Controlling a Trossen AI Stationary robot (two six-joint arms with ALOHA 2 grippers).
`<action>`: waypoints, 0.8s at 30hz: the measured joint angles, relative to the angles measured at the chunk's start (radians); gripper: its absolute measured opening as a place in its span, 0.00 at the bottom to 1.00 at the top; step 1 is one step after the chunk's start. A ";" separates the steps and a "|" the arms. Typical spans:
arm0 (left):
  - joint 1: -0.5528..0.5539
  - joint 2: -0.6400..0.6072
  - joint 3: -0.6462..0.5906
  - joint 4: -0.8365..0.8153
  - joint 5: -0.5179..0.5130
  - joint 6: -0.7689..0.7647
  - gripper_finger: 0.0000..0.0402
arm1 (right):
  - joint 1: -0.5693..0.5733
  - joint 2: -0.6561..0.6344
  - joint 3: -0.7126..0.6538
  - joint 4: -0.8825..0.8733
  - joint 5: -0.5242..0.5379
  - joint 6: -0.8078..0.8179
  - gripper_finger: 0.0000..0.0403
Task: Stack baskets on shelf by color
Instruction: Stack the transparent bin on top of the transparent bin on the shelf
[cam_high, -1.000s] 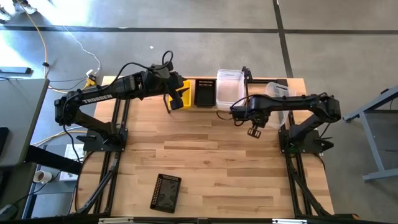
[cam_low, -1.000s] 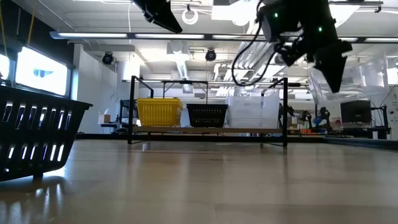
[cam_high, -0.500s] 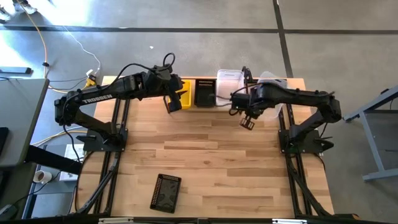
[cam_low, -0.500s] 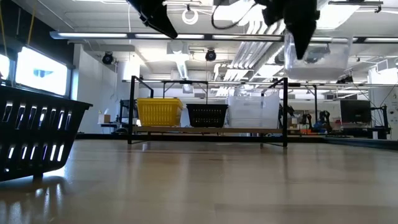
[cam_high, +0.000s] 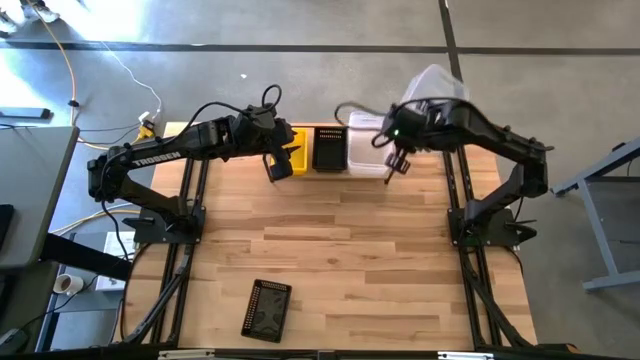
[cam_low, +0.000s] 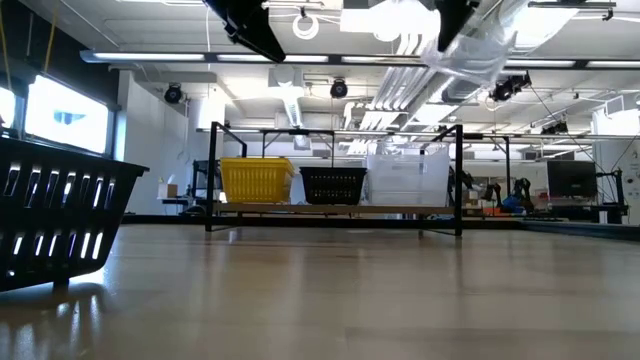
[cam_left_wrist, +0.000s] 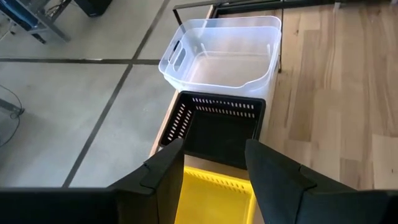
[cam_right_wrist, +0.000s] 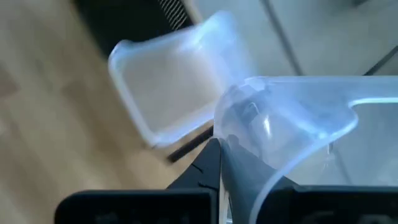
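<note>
High view: right gripper (cam_high: 397, 160) clamped on a clear basket (cam_high: 432, 84), raised above the shelf's (cam_low: 440, 209) right end.
Shelf: yellow basket (cam_low: 256, 180), black basket (cam_low: 332, 184), clear shelf basket (cam_low: 405, 177).
Left gripper (cam_left_wrist: 214, 177): fingers apart, empty, over yellow.
Advice: level the basket, align, then nest gently.

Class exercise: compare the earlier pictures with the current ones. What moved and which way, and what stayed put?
The right gripper, shut on a clear basket, swung it up from the table's right end toward the shelf, over the clear basket there. The left gripper stayed open above the yellow basket; the black basket near the front never moved.
</note>
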 joint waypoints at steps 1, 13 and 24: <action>0.000 0.000 0.000 0.000 0.000 0.000 0.40 | -0.011 0.000 0.017 0.021 0.015 -0.028 0.00; 0.000 0.000 0.000 0.000 0.000 -0.002 0.40 | -0.126 0.077 0.127 0.251 -0.054 -0.306 0.00; 0.000 0.000 0.000 0.000 0.000 -0.002 0.40 | -0.099 0.228 0.139 0.126 -0.216 -0.352 0.00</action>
